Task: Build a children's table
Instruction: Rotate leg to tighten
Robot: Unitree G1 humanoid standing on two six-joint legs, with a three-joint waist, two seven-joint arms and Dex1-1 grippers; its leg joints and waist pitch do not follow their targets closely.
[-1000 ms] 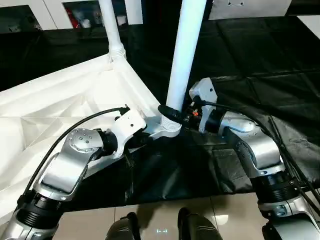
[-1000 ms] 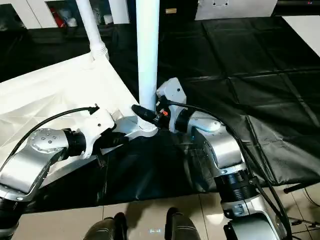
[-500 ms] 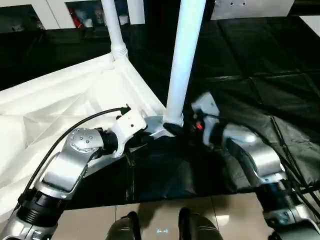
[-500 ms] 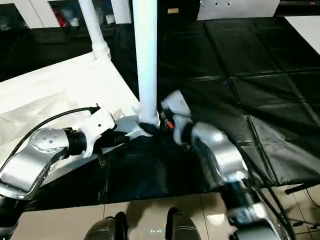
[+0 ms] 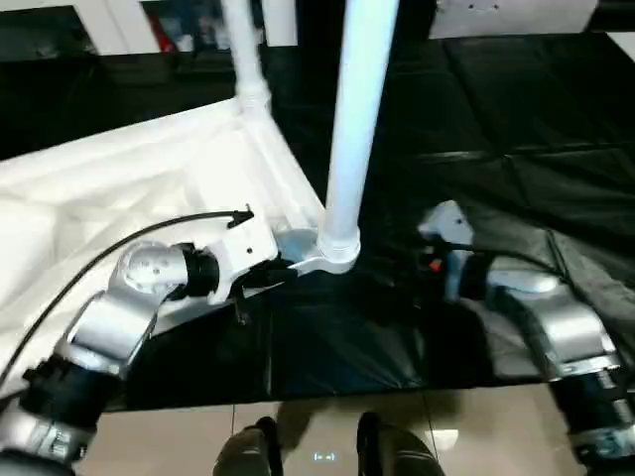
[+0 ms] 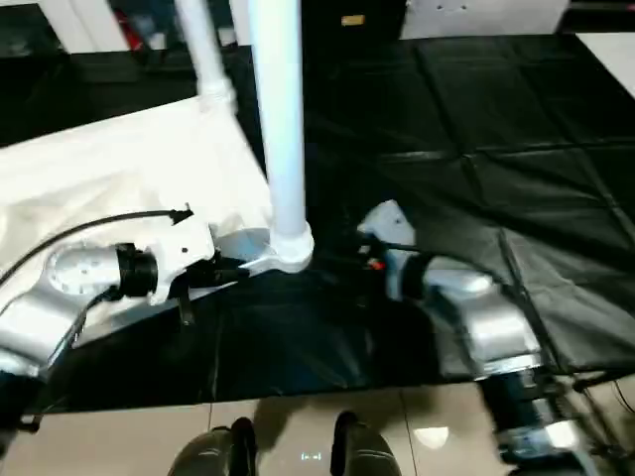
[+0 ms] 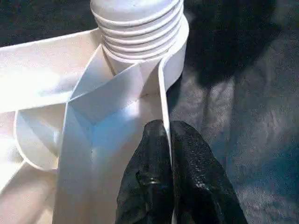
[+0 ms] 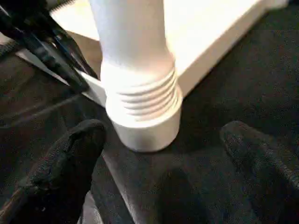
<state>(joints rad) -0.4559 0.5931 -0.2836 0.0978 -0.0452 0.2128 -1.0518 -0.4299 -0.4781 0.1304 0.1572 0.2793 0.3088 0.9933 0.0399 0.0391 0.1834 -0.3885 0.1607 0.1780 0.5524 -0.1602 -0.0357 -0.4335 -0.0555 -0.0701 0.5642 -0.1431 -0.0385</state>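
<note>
The children's table [image 5: 149, 188] lies upside down on a black sheet [image 5: 516, 129] spread over a work table, its ribbed underside facing up and two legs already standing in corner sockets. It is all white moulded plastic, so I judge it light for its bulk and fairly stiff across the ribs, though the thin rim walls probably flex if pinched hard. The smooth, slightly glossy skin looks slippery; the rim and ribs offer the surest hold on the top.

The near leg [image 5: 359, 109] is a long, smooth, tapering tube that widens to a ridged, threaded collar where it enters the round corner socket [image 8: 149, 126]. A tube like that will likely slide in a loose grasp, so low down, just above the collar, seems the best place to take it. The far leg [image 5: 246, 50] rises from the back corner.

The left gripper [image 7: 168, 182] is pinched tight on the thin upright rim wall beside the near socket. The right gripper [image 8: 163, 172] stands wide apart, holding nothing, its fingers [image 8: 70, 158] spread either side of the collar and clear of it.
</note>
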